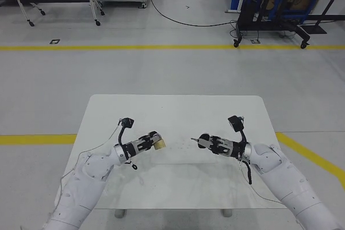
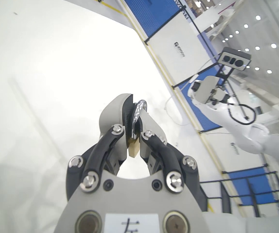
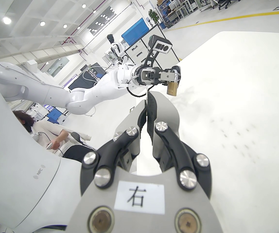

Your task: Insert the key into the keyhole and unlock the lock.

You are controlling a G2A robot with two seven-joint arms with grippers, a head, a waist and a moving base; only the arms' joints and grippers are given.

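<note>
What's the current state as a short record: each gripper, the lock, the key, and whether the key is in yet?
left gripper: shut on the padlock, gripped at the shackle, brass body hanging below
right gripper: shut on the key, tip pointing toward the padlock
key vs padlock: apart, both held above the table
insertion: not yet done
keyhole: too small to tell

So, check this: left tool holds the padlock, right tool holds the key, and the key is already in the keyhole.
One thing is wrong: the key is apart from the padlock, as the top view shows. Left tool holds the padlock, right tool the key.
</note>
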